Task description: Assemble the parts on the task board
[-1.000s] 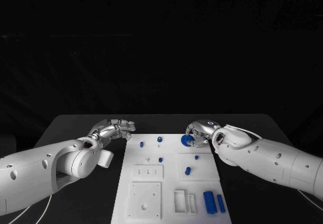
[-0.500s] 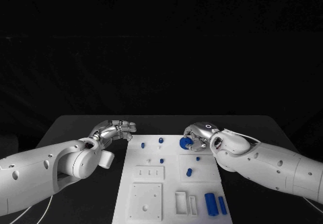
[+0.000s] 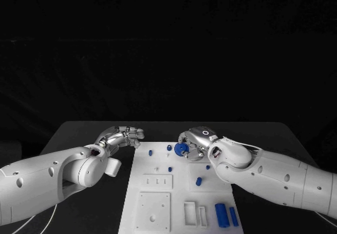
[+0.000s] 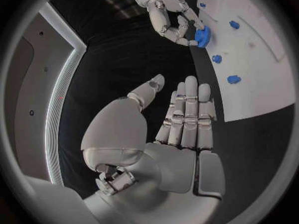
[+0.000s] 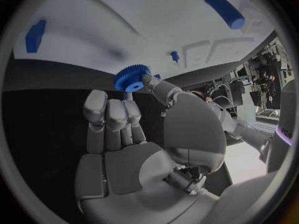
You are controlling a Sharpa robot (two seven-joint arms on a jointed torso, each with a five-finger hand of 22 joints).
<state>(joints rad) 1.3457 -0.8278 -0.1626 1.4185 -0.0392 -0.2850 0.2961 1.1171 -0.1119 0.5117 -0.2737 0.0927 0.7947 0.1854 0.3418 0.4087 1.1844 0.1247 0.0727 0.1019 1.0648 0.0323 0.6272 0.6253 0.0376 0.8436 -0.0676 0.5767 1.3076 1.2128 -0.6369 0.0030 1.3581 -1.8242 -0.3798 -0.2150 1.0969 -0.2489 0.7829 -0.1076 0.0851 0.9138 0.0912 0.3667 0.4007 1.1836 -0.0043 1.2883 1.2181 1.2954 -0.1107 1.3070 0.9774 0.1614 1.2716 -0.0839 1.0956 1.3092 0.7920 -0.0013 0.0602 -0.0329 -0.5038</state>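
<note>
Blue gear (image 3: pixel 181 149) pinched in my right hand (image 3: pixel 195 143), thumb and fingertips closed on its toothed rim, and I'm holding it above the far end of the task board (image 3: pixel 144 195). From my right wrist the gear (image 5: pixel 130 78) sits right at my fingertips, with white board surface spread out beyond it. My left hand (image 3: pixel 123 136) hovers over black table (image 3: pixel 77 131) just off the board's far left corner, holding nothing; the left wrist view shows its fingers (image 4: pixel 187 112) stretched out straight and side by side, the thumb set apart. Between my two hands the board's far edge lies uncovered, and black table runs wide to either side. Watch the small stuff: a blue peg (image 3: pixel 169 146) stands just beside the gear, another (image 3: pixel 149 152) near the board's left edge, one more (image 3: pixel 170 169) toward the middle. Close under my right forearm sit two further blue pieces (image 3: pixel 198 181), in full view. Down at the near end, two blue bars (image 3: pixel 226 215) lie side by side next to a white rectangular frame (image 3: pixel 189 213). A square white plate (image 3: pixel 153 210) fills the near left corner.
</note>
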